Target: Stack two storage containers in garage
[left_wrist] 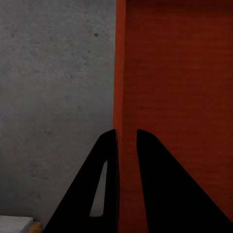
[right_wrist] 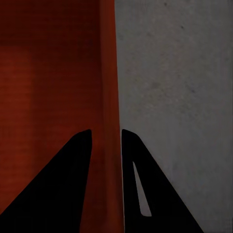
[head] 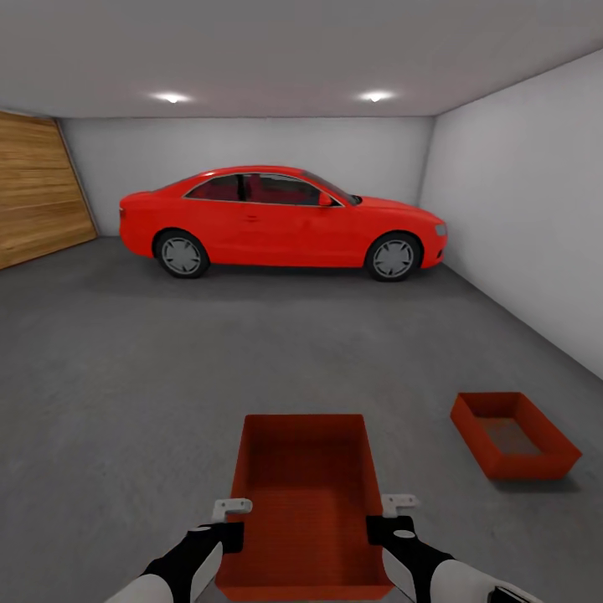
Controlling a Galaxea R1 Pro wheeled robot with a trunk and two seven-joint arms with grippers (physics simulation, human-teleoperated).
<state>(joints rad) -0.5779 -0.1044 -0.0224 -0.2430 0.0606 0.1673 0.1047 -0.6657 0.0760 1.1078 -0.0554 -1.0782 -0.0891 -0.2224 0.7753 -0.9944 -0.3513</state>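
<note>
I am in the garage, over its dark grey floor [head: 126, 402]. One red-orange storage container [head: 306, 494] is held up in front of me by both arms. My left gripper [head: 228, 523] is shut on its left wall [left_wrist: 127, 97]; my right gripper [head: 387, 519] is shut on its right wall [right_wrist: 108, 97]. In each wrist view a black finger [left_wrist: 104, 184] [right_wrist: 136, 184] stands on either side of the thin wall. The other storage container [head: 512, 435] rests on the floor to the front right, open top up, turned slightly askew.
A red car [head: 280, 222] is parked across the back of the room. The brown wood-plank door [head: 38, 188] covers the left wall. A plain white wall [head: 536, 218] runs along the right, close behind the container on the floor.
</note>
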